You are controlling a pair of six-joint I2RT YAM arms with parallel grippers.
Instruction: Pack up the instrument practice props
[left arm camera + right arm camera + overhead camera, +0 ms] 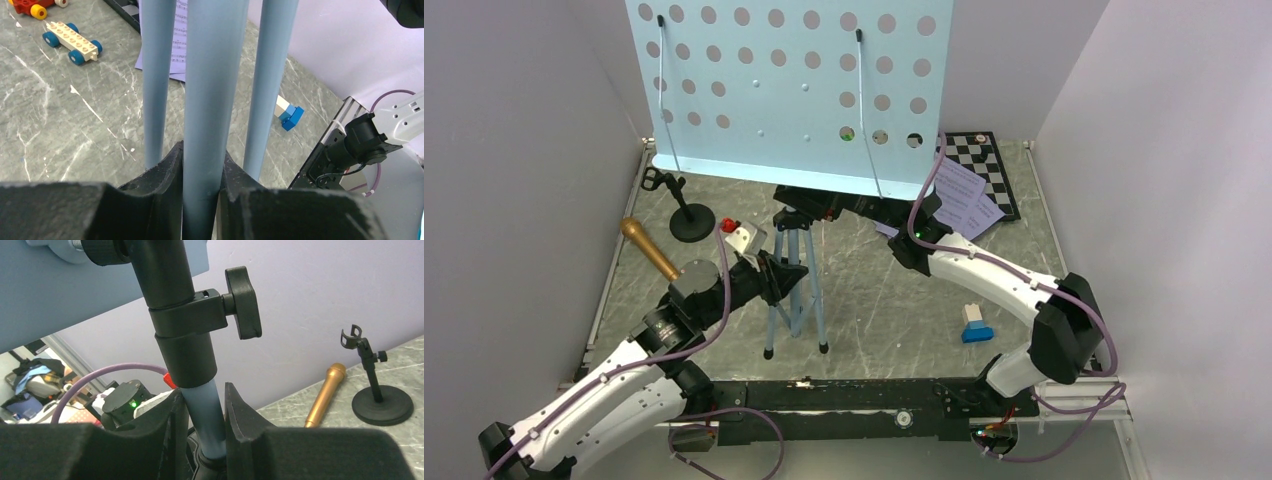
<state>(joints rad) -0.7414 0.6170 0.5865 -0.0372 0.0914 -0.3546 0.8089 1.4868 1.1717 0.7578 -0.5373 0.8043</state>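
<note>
A robot lab's test cell, by every sign. Plain pale wall panels (514,150) box in a grey marble-patterned counter (894,300) on three sides, and a metal rail (602,290) runs along its edge. Two white-and-black robot arms, the left arm (614,395) and the right arm (1004,280), are bolted to a black base bar (854,400) at the near edge. Purple cables (724,280) loop along them, and a green indicator light (917,237) glows on the right one. The things set out are an unrelated jumble of props: a light-blue music stand (794,90), a gold-brown microphone (650,250), a small black mic stand (686,215), a chessboard (989,170), a toy brick car (72,41) and a loose blue-and-white brick (975,322).
</note>
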